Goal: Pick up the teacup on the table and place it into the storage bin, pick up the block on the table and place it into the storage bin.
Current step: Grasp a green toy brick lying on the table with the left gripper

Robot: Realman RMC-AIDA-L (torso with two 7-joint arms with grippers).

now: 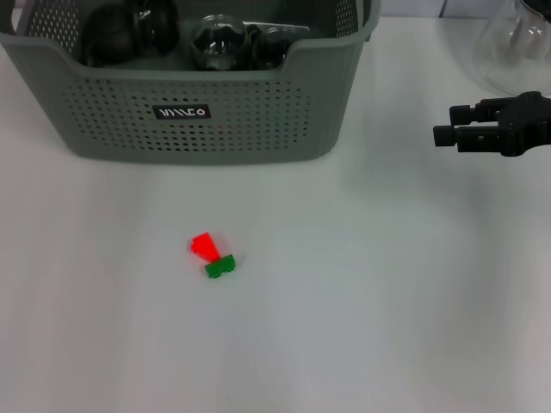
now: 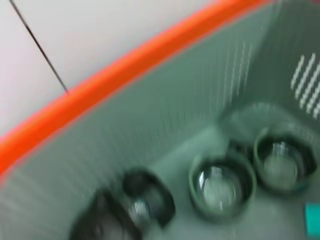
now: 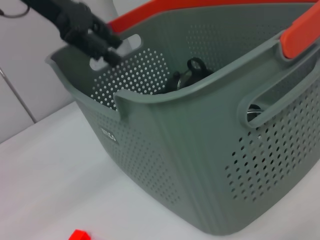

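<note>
The grey-green storage bin [image 1: 198, 112] stands at the back left of the table; it also shows in the right wrist view [image 3: 200, 150]. Clear glass teacups [image 1: 219, 43] lie inside it, and show in the left wrist view [image 2: 222, 185]. The block [image 1: 212, 255], a red piece on a green piece, lies on the table in front of the bin, with nothing near it. My left gripper [image 3: 114, 50] hovers over the bin's far corner with its fingers apart and empty. My right gripper [image 1: 446, 125] is open and empty, above the table to the right of the bin.
A clear glass vessel [image 1: 516, 43] stands at the back right, just behind my right gripper. The bin has an orange handle [image 3: 300, 35]. Dark round items [image 1: 112, 34] sit in the bin's left part. A corner of the red block [image 3: 80, 235] shows in the right wrist view.
</note>
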